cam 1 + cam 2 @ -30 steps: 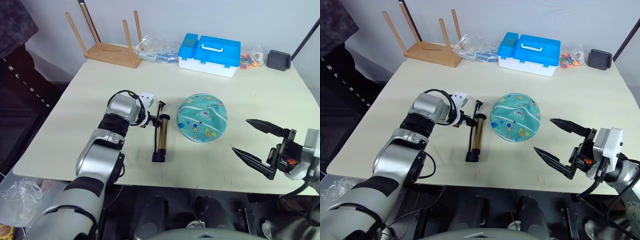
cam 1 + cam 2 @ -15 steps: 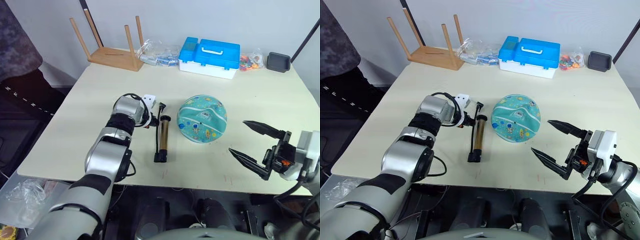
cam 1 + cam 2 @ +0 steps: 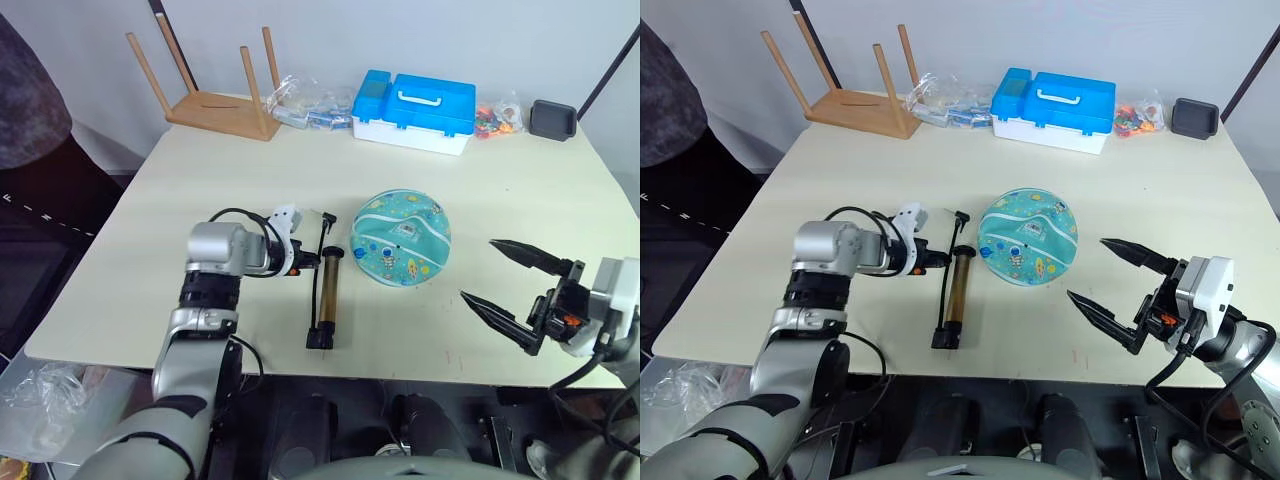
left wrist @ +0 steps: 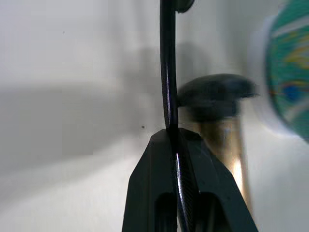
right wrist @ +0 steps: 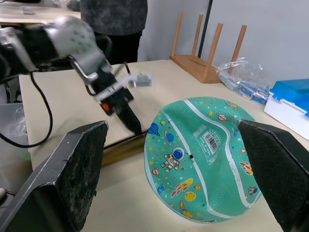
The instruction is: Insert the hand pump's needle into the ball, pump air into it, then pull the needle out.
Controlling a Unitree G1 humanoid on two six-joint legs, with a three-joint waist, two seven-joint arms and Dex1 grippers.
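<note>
Your left gripper (image 4: 179, 145) is clamped on the hand pump's thin hose (image 4: 167, 72); the hand pump (image 3: 326, 295) lies just to its right on the table (image 3: 150, 210). The ball (image 3: 402, 239) sits btwn both claws. Your right gripper (image 3: 513, 291) hangs wide open, right of the ball, not touching.

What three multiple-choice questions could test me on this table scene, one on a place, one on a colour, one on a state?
1. Where does the hand pump lie?
A. left of the ball
B. on the case
C. under the stool

2. What colour is the lid of the plastic case?
A. red
B. blue
C. black

3. How is the right gripper?
A. shut on the ball
C. holding the hose
B. open, holding nothing

Answers: 1 A, the pump lies beside the ball on its left. 2 B, the lid is blue over white. 3 B, its fingers are spread apart.
</note>
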